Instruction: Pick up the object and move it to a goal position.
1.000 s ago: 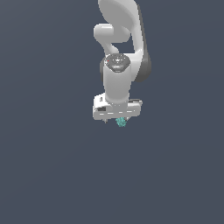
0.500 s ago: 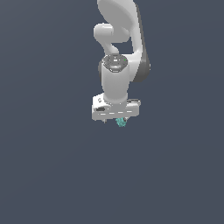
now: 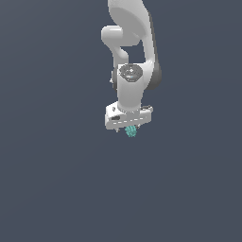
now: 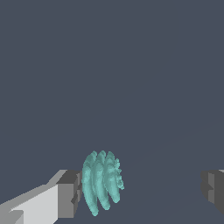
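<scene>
Background: uniform dark slate-grey surface filling both views.
Arm: white Panda arm (image 3: pixel 130 56), pointing straight down.
Pincer: pincer (image 3: pixel 129 126) spread wide; one finger (image 4: pixel 65 194) touches the lump, the other (image 4: pixel 213 187) stands well apart.
Object: teal-green bumpy lump (image 4: pixel 102 181) between the fingers, against one pad, directly under the pincer.

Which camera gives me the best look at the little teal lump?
The wrist view. There the teal lump appears large, its ridged, bumpy surface clear, right against one finger of the pincer. The exterior view shows it only as a tiny teal speck under the white pincer, without detail.
</scene>
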### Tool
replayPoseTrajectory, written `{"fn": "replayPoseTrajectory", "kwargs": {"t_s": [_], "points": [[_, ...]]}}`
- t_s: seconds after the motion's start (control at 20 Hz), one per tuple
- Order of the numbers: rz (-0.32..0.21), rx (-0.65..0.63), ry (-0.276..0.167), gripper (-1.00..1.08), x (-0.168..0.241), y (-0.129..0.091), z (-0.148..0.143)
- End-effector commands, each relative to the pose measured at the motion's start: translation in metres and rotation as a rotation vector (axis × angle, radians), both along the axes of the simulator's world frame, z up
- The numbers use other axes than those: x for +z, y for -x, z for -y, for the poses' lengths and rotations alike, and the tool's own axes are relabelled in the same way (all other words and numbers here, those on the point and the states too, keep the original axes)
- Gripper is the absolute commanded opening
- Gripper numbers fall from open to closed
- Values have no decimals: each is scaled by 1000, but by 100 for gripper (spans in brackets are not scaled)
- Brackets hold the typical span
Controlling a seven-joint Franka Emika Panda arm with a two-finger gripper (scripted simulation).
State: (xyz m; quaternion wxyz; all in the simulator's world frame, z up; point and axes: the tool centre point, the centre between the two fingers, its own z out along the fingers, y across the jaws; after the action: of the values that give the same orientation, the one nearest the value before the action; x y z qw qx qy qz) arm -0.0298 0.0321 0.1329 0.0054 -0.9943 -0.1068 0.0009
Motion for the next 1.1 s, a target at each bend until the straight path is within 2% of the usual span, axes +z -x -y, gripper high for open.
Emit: {"fn": "replayPoseTrajectory", "kwargs": {"t_s": [0.0,0.5,1.05], "points": [[1,44,4,100,-12,13,-7],[4,167,10,100,-40,53,-24],[3,180,10,100,-50,57,-26]]}}
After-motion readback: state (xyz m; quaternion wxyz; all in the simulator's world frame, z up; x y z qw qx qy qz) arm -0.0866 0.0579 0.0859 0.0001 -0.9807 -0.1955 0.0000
